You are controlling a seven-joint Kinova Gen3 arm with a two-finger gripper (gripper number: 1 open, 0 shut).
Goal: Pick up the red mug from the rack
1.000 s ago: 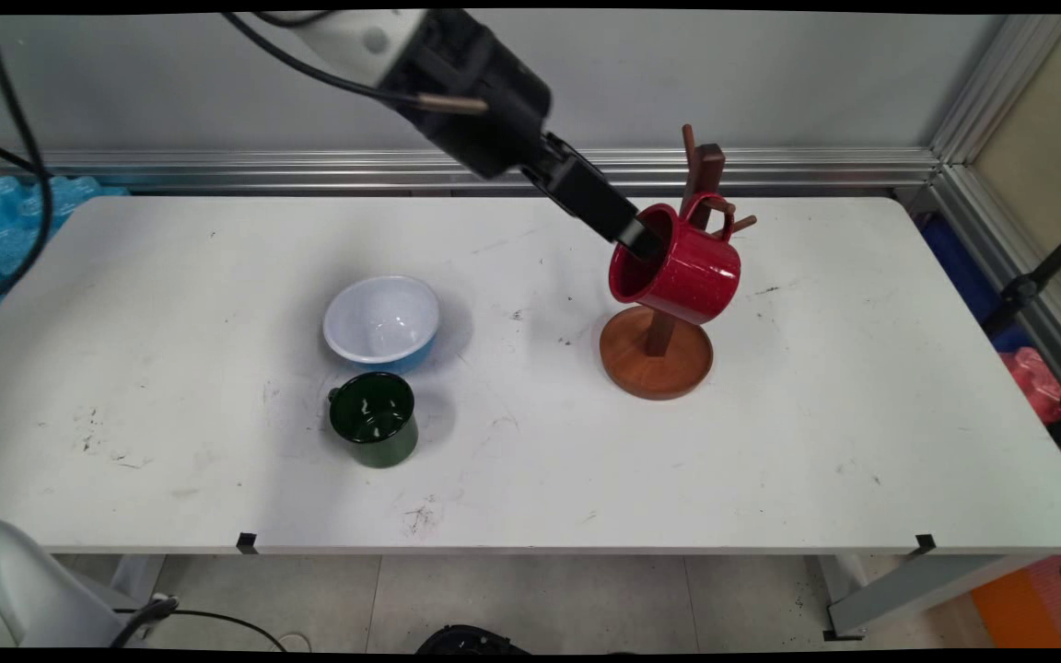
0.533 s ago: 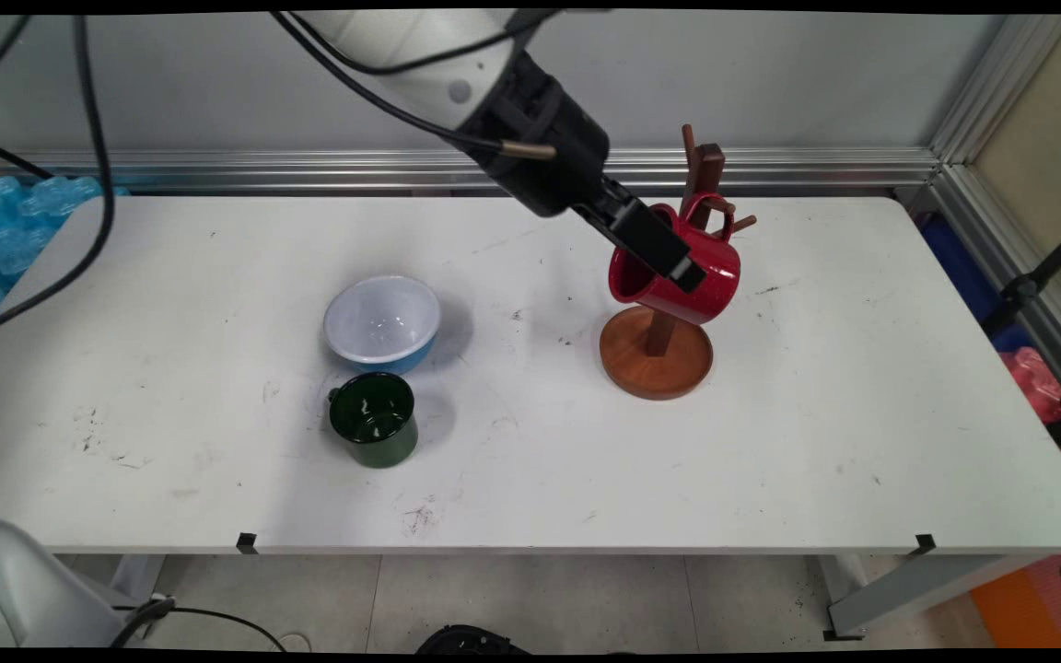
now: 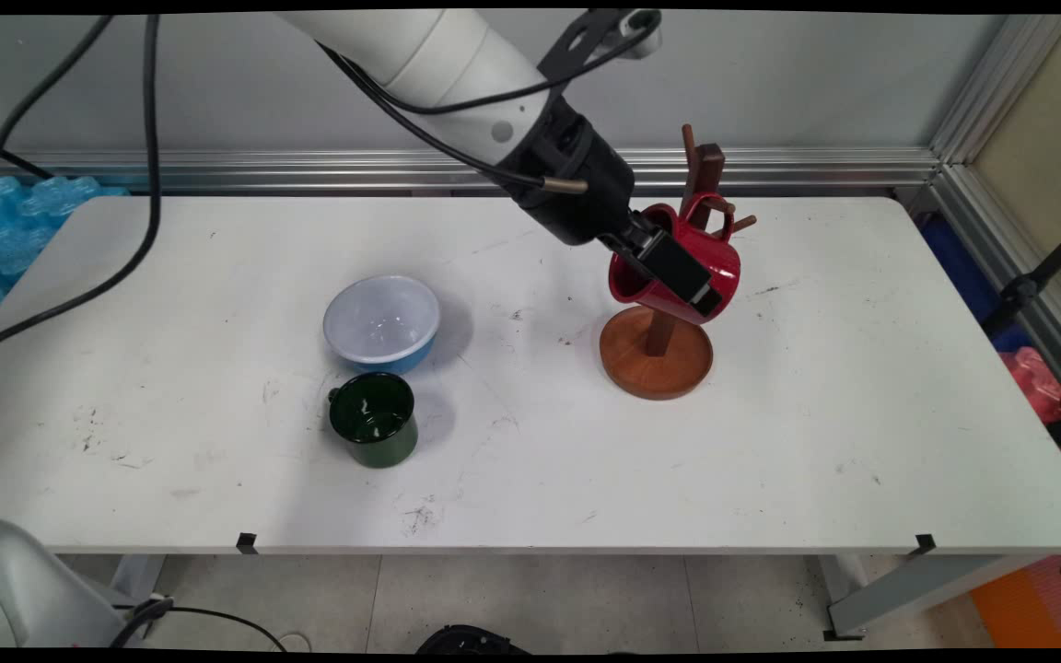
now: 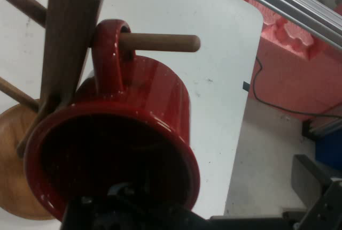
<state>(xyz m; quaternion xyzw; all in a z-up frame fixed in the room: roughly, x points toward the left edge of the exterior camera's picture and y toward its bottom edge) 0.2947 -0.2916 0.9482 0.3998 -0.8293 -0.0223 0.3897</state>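
Observation:
A red mug (image 3: 710, 262) hangs by its handle on a peg of a brown wooden mug tree (image 3: 702, 170), tilted with its mouth toward the left front. My black gripper (image 3: 682, 274) comes in from the upper left and lies against the mug's near side at its rim. In the hand view the red mug (image 4: 139, 112) fills the picture, its handle looped over a wooden peg (image 4: 165, 42), and the gripper's black linkage (image 4: 128, 211) sits at the mug's lower rim. The tree's round base (image 3: 627, 364) rests on the table below the mug.
A white bowl with a blue outside (image 3: 382, 322) and a dark green mug (image 3: 373, 419) stand left of centre on the white table (image 3: 862, 414). An aluminium rail (image 3: 816, 166) runs along the far edge. Black cables (image 3: 139, 184) hang at the left.
The arm has pushed down and to the right, bringing the gripper from the mug's rim to along its near side. The red mug still hangs on its peg.

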